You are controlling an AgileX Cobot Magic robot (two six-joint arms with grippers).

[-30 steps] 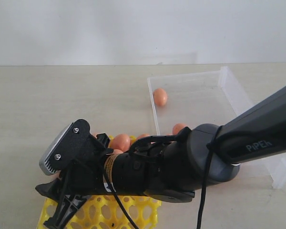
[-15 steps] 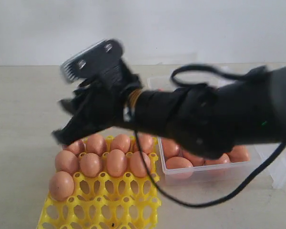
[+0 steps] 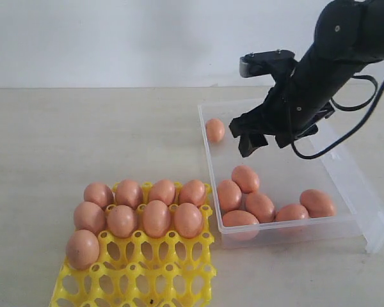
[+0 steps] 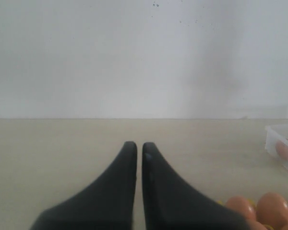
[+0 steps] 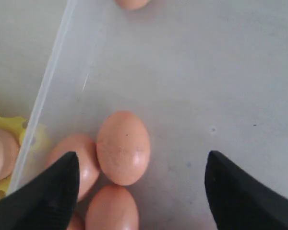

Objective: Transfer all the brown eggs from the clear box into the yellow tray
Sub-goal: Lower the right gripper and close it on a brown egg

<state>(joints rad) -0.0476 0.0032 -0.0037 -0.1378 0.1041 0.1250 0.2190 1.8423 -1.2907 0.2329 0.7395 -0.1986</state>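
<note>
Swung back from the yellow tray [image 3: 173, 281], the right gripper [image 3: 265, 144] hangs over the clear box [image 3: 208, 150], jaws apart, empty. Nine brown eggs [image 3: 156, 217] sit trayed, seven boxed. Only the left wrist view shows the left gripper [image 4: 139, 146], jaws together.

Robot lab or test bench, by the look of it. Plain white wall [image 3: 115, 38], plain beige tabletop [image 3: 83, 134], black robot arm [image 3: 345, 38] working over it. Staged props only: clear box [image 3: 288, 169], yellow tray [image 3: 173, 275], brown eggs [image 3: 156, 218]. Can't tell what building.
</note>
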